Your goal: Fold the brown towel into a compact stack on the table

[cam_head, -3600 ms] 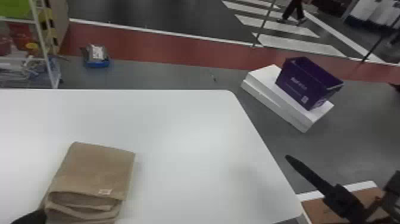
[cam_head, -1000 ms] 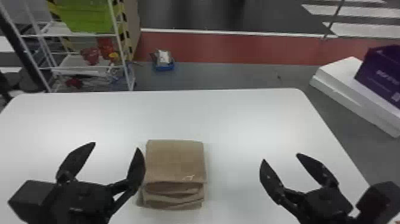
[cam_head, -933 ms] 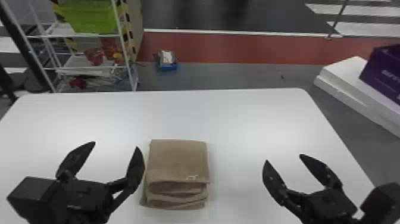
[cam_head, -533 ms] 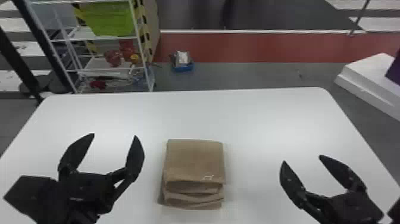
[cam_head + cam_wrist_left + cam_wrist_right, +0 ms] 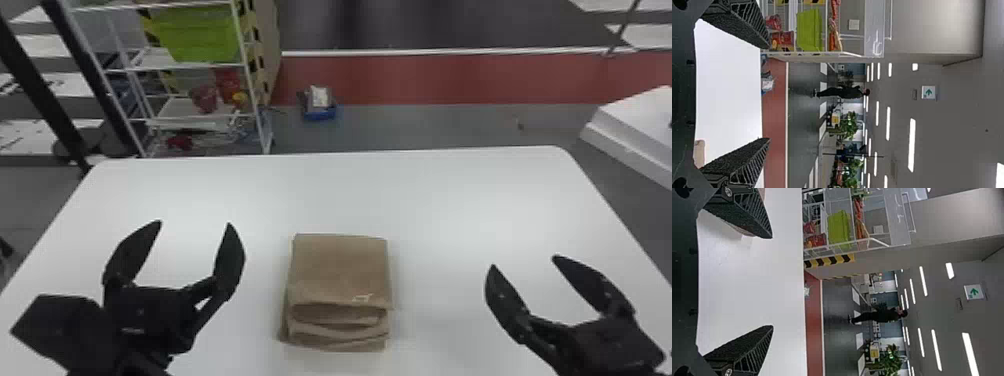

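The brown, rectangular cloth towel (image 5: 340, 267) lies folded in a layered stack on the white, round-cornered table (image 5: 340, 190), loose layer edges towards the robot. Left of the towel and apart from it, the black two-fingered left end effector (image 5: 195, 224) is spread wide, holding nothing. Right of the towel, farther off, the matching black right end effector (image 5: 523, 261) is also wide open and empty. Beyond the towel to the left stands a white metal rack (image 5: 251, 92).

Lit ceiling lights (image 5: 911, 145), soft glare on table (image 5: 495, 210)
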Robot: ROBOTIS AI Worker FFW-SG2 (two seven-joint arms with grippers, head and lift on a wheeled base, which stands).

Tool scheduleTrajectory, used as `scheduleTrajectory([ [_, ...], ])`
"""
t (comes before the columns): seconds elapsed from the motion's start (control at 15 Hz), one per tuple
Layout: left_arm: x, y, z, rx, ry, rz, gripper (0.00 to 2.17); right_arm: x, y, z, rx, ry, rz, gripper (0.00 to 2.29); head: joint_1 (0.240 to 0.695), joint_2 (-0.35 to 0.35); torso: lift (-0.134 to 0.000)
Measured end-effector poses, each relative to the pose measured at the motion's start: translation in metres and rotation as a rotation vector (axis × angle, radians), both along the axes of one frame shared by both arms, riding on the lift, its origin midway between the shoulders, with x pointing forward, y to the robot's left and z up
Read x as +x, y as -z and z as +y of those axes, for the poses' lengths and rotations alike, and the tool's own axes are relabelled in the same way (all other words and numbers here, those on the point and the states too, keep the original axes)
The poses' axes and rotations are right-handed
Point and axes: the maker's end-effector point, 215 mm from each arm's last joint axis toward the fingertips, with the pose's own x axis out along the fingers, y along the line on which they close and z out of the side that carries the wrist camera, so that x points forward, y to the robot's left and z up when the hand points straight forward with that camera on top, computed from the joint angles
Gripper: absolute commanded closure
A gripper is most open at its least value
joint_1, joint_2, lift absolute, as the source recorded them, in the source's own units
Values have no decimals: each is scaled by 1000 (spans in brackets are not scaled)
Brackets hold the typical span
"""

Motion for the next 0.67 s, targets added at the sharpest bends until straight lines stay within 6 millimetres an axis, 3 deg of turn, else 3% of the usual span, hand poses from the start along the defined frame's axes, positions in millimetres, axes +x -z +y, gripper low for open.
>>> scheduleTrajectory([
  [0.67,-1,-1,6,-15,-4,-1,60,1,1,1,2,-5,1,66,695,70,-124],
])
